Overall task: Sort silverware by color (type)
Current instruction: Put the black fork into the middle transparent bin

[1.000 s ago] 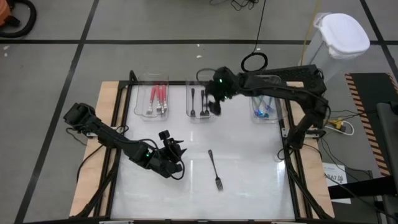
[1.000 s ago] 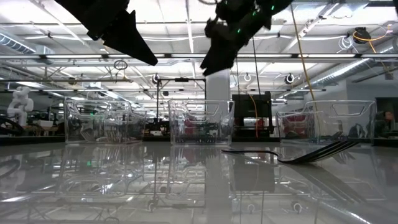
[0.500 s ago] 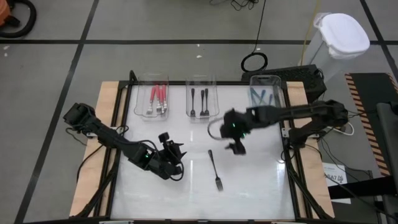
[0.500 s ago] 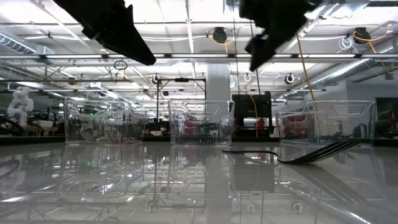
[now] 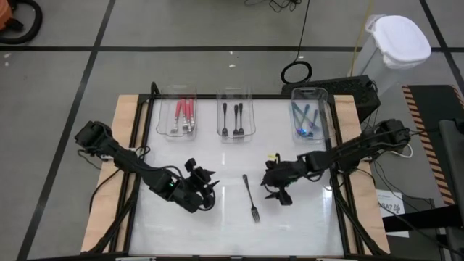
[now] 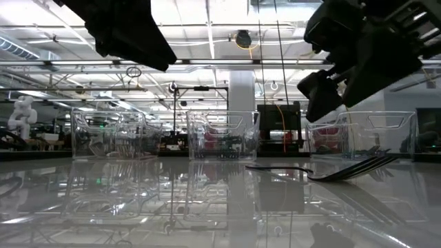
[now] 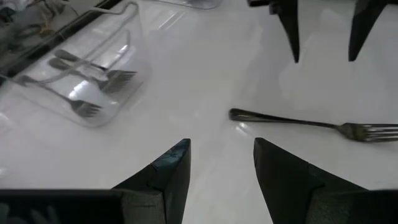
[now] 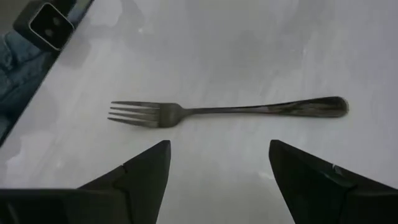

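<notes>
Because the black fork (image 5: 251, 196) lies flat on the glossy table (image 5: 304, 217) at lower centre, it could be skidded away by the right gripper (image 5: 279, 190), whose fingers are spread wide and empty.

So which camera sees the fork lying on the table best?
The right wrist view: the whole fork lies there large, tines to handle, beyond the open right pincer tips. The left wrist view cuts its tines at the edge, the high view shows it tiny, and the low view sees it flat and edge-on.
</notes>
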You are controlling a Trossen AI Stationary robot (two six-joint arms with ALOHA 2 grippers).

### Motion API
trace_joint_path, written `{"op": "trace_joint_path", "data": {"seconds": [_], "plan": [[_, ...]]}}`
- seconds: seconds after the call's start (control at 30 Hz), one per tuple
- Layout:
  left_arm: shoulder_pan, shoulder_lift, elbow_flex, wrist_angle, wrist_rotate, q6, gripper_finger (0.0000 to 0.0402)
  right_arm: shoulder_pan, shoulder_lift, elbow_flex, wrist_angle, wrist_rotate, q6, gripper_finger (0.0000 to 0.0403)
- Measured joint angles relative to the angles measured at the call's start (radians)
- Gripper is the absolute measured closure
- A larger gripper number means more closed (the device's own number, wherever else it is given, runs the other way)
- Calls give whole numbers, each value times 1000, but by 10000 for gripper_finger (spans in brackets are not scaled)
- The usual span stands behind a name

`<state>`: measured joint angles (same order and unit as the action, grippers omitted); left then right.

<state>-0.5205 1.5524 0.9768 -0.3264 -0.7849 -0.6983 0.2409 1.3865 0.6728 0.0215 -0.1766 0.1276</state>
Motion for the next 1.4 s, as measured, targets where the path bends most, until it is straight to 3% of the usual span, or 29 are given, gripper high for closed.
{"op": "trace_joint_path", "data": {"seconds": [0.17,0.43,0.67,0.83,1.0,1.2,1.3,1.4], "plan": [[-8,43,0,101,6,24,226,43,5,-49,95,52,60,134],[-8,127,0,292,116,132,226,151,7,-76,163,151,109,134],[-7,137,0,321,130,130,226,254,23,-76,268,154,115,152],[-12,137,0,329,131,129,226,305,117,-76,421,150,58,198],[-13,137,0,328,166,129,226,314,179,-64,414,146,46,259],[-13,137,0,327,173,129,226,311,224,-60,461,-11,41,344],[-13,137,0,326,173,129,226,310,263,-60,517,-34,24,387],[-13,137,0,327,173,129,226,310,308,-42,529,-33,7,396]]}}
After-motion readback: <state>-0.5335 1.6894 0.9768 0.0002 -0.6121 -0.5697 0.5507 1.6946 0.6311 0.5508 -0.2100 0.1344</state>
